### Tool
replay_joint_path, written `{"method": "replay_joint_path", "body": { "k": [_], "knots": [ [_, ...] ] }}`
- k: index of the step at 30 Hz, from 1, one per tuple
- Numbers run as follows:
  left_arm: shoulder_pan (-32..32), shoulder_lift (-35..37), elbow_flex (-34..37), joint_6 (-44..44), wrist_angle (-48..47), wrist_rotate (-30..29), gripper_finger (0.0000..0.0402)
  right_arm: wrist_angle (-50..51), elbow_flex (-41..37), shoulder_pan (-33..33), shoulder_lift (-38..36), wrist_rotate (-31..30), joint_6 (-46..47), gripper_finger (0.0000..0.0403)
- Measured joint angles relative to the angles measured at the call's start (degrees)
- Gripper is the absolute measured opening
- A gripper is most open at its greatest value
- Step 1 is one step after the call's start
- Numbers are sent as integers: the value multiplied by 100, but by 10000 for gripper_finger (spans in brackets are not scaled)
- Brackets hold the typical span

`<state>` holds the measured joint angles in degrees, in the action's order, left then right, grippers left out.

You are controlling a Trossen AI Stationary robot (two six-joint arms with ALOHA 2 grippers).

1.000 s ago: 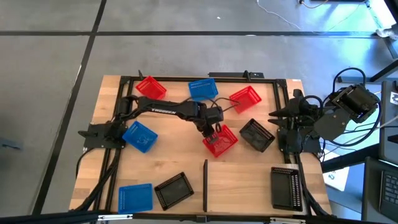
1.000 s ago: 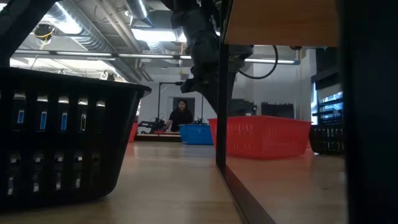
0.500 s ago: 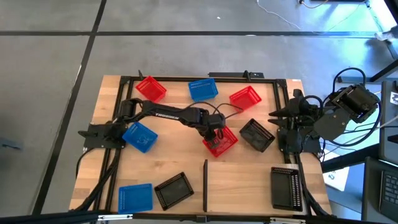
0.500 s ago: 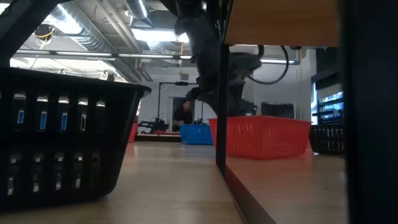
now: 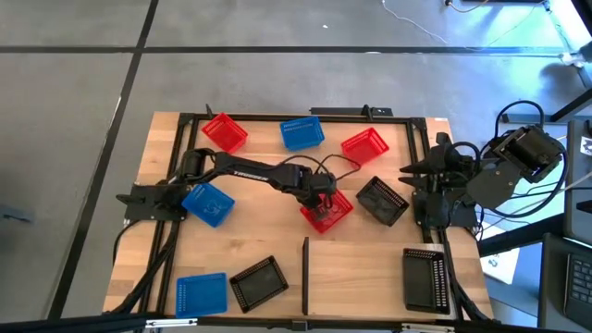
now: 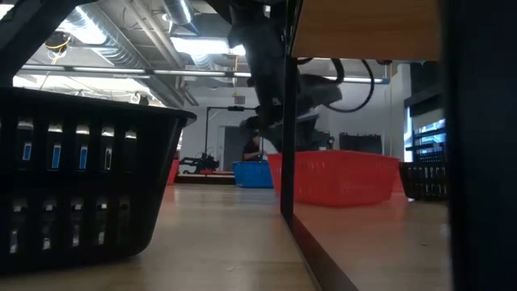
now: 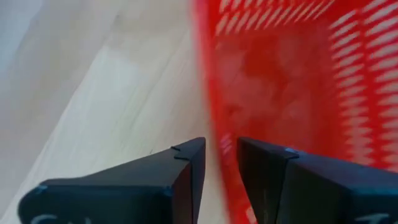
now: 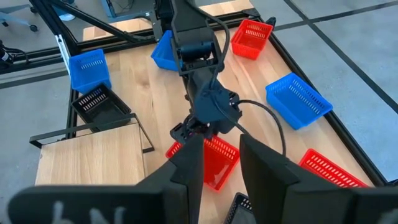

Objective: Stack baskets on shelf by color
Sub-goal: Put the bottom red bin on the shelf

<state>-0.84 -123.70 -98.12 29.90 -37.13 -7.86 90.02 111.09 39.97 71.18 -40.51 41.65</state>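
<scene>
The left gripper (image 5: 320, 198) is lowered onto the near-left rim of the middle red basket (image 5: 329, 211), which lies on the counter (image 5: 268, 236) just beyond the far end of the thin black bar (image 5: 305, 263) that edges the shelf (image 5: 365, 282). In the left wrist view the two fingers (image 7: 186, 163) are seen parted, one outside the basket wall (image 7: 208, 112) and one inside it, so the wall runs through the gap between them. The fingers are not yet clenched on it, and nothing is held. The coming move is judged to turn on this straddle: the wall lies directly between the fingers, and only a closing is called for.

The basket is turned at a slant to the counter edges, its long axis running from the near-left toward the far-right, with its open side up. The shelf lies nearer than the basket and to the right, so a carry in that direction is to be expected.

The left arm is much the nearer (its fingers are already at the rim). The right gripper (image 5: 407, 170) waits well apart at the right edge of the counter, its fingers (image 8: 261, 163) spread and empty.
</scene>
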Motion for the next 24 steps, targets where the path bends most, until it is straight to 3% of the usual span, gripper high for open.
{"method": "replay_joint_path", "body": {
  "k": [10, 19, 24],
  "knots": [
    [-4, -59, -9, 141, 90, -40, 82, 0, 0, 1, 0, 2, 4, 101],
    [-4, -59, -9, 141, 73, -424, 81, 0, 0, 2, 0, 2, 4, 101],
    [-29, -59, -9, 143, 62, -283, 46, 0, 0, 1, 0, 2, 5, 101]
  ]
}}
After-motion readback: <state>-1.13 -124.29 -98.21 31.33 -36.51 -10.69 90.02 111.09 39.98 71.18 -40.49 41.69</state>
